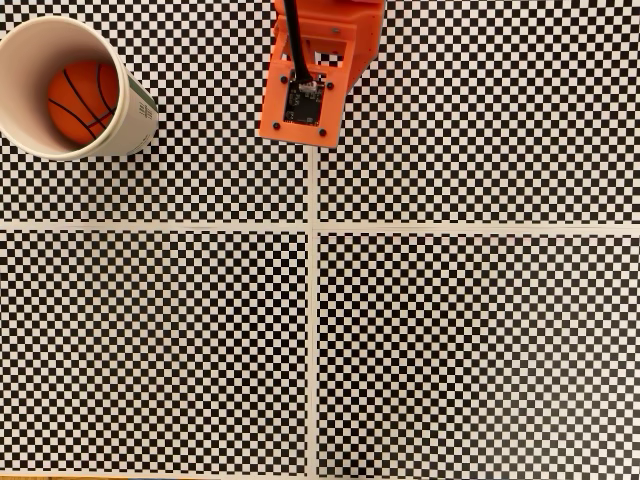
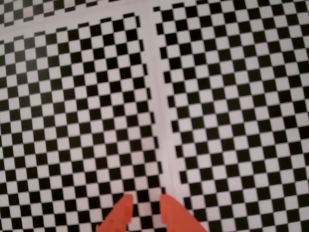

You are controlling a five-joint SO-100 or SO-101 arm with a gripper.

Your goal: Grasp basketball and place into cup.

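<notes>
The basketball point(image 1: 82, 100), orange-red with black seams, lies inside the cup point(image 1: 20, 125), a white paper cup with a green-grey print, at the top left of the fixed view. The arm's orange wrist housing point(image 1: 305, 85) hangs at the top centre, well to the right of the cup, and covers the fingers there. In the wrist view my gripper point(image 2: 145, 202) shows as two orange fingertips point(image 2: 123, 210) at the bottom edge. A narrow gap separates them and nothing is between them, only checkered table below.
A black-and-white checkerboard covers the table point(image 1: 450, 350), split by white seam lines into four panels. A black cable point(image 1: 293, 40) runs along the wrist housing.
</notes>
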